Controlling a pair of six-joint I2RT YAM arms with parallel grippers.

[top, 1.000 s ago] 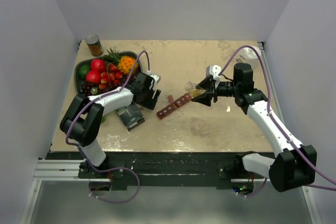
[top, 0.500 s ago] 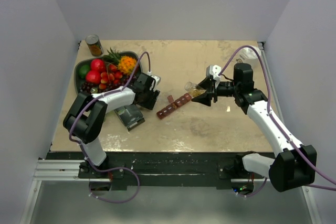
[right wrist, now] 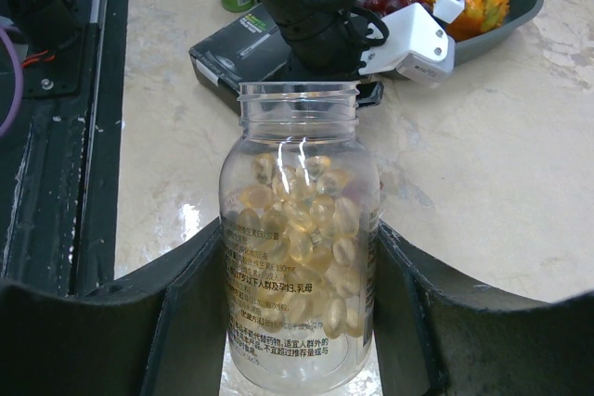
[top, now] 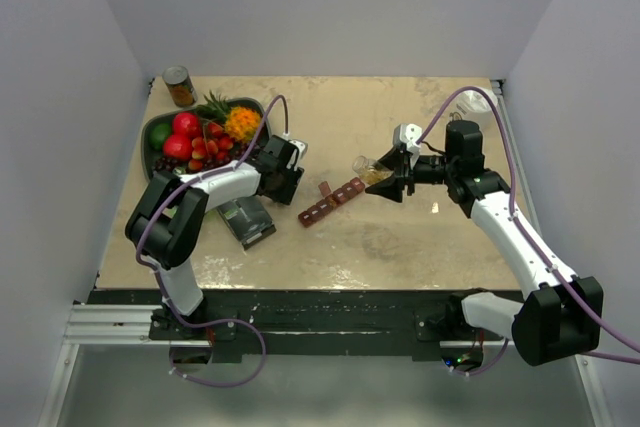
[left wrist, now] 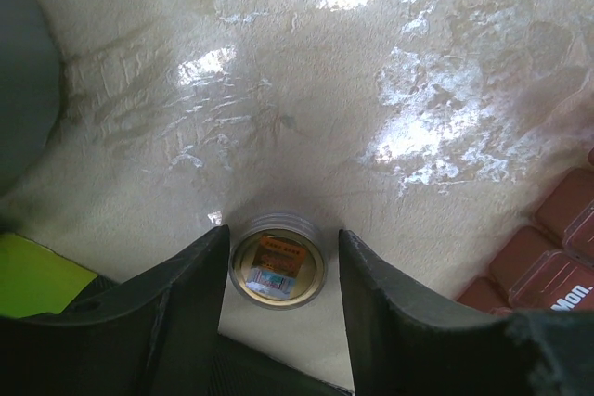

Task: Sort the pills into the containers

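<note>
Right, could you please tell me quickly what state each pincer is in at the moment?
Left pincer: open, either side of a small round lid, not gripping it.
Right pincer: shut on the clear pill bottle, which is uncapped.

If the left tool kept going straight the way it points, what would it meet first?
Likely the small round cap on the table, between the left tool's open jaws; depth unclear.

We see pale grey walls [top: 320, 7] on three sides | a beige, mottled tabletop [top: 400, 237] | soft glare across it
</note>
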